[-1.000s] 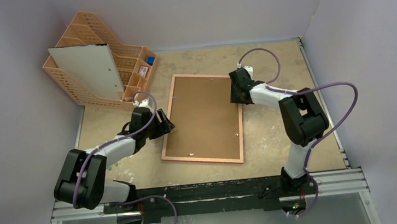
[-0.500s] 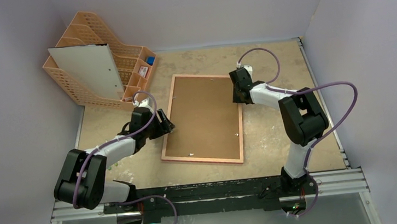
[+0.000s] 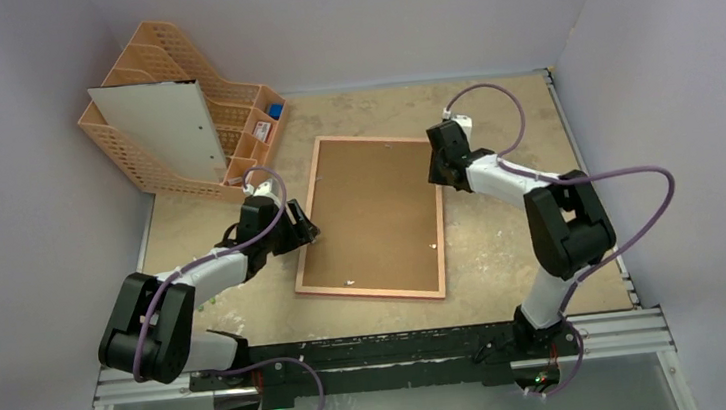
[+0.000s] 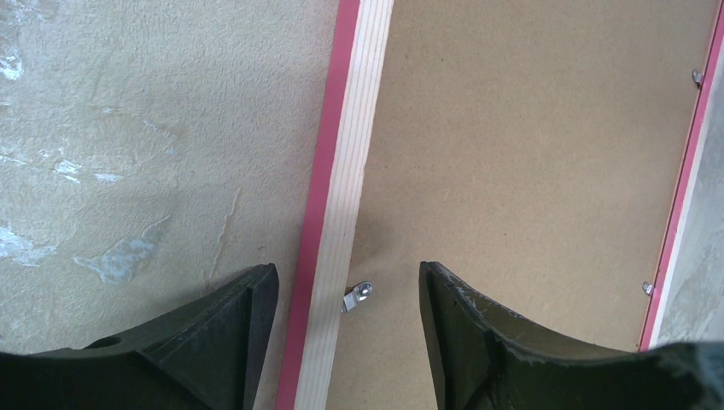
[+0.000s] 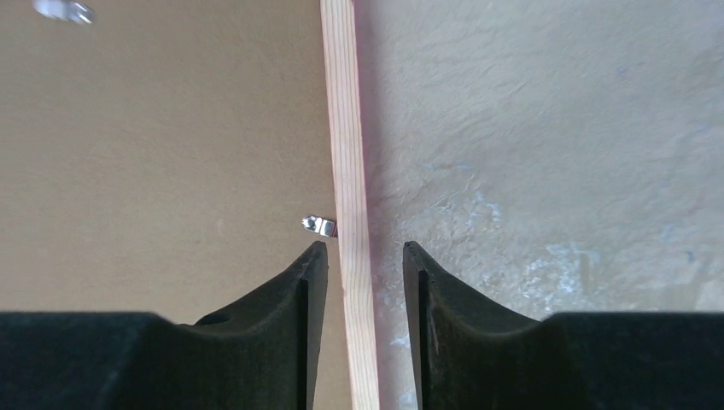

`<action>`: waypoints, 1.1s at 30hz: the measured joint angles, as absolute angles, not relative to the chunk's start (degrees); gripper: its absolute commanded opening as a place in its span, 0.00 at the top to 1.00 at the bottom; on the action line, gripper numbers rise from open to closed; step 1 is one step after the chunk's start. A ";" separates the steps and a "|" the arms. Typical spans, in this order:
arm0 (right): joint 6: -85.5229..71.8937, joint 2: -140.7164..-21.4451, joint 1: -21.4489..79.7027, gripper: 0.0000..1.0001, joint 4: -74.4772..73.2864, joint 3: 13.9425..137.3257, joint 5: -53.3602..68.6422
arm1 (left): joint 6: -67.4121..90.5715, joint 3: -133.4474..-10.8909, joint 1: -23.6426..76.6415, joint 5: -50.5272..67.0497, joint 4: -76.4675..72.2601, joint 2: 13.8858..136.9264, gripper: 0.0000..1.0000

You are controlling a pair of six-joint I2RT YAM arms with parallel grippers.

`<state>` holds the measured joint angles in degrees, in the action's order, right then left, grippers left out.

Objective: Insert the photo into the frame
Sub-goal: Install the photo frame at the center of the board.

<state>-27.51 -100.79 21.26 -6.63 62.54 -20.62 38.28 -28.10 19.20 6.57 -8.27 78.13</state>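
The frame (image 3: 371, 292) lies face down mid-table, pale wood reverse up, with a brown backing board (image 3: 371, 209) inside it. The photo is out of view. My left gripper (image 3: 309, 232) is open and straddles the frame's left rail (image 4: 354, 128); a small metal tab (image 4: 359, 295) sits between the fingers (image 4: 348, 278), which touch nothing. My right gripper (image 3: 433, 173) straddles the right rail (image 5: 346, 128) with a narrower gap (image 5: 364, 249). It is open, with space on both sides of the wood. Another tab (image 5: 318, 225) lies just ahead of its left finger.
An orange desk organiser (image 3: 235, 117) stands at the back left, a white board (image 3: 163, 129) leaning in it and a small blue item (image 3: 275, 111) in one slot. Walls close in left, right and behind. Bare table (image 3: 503, 131) lies right of the frame.
The right arm has shifted slightly farther back and to the right along the frame's right edge. The left arm and the frame have not moved.
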 measured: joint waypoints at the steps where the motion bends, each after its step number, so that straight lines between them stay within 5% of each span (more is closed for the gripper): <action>1: -27.79 -99.48 21.17 0.55 -6.63 62.33 -20.73 | 38.30 -28.10 19.20 6.57 -8.27 78.13 0.35; 6: -29.06 -94.76 20.93 0.52 -5.45 62.39 -20.69 | 39.35 -28.16 18.90 8.29 -7.92 77.95 0.36; 15: -32.64 -97.43 20.93 0.54 -0.54 62.46 -8.01 | 40.91 -28.10 18.39 10.76 -5.93 77.30 0.59; 23: -33.67 -98.43 20.93 0.54 6.55 59.33 0.64 | 41.85 -23.83 18.39 15.64 -6.11 71.92 0.65; 30: -36.16 -99.11 20.93 0.56 11.18 58.28 5.10 | 44.31 -20.99 18.41 17.80 -8.16 71.81 0.38; 33: -37.80 -101.14 20.93 0.56 14.44 58.61 5.96 | 45.08 -20.99 18.50 16.08 -9.72 71.50 0.37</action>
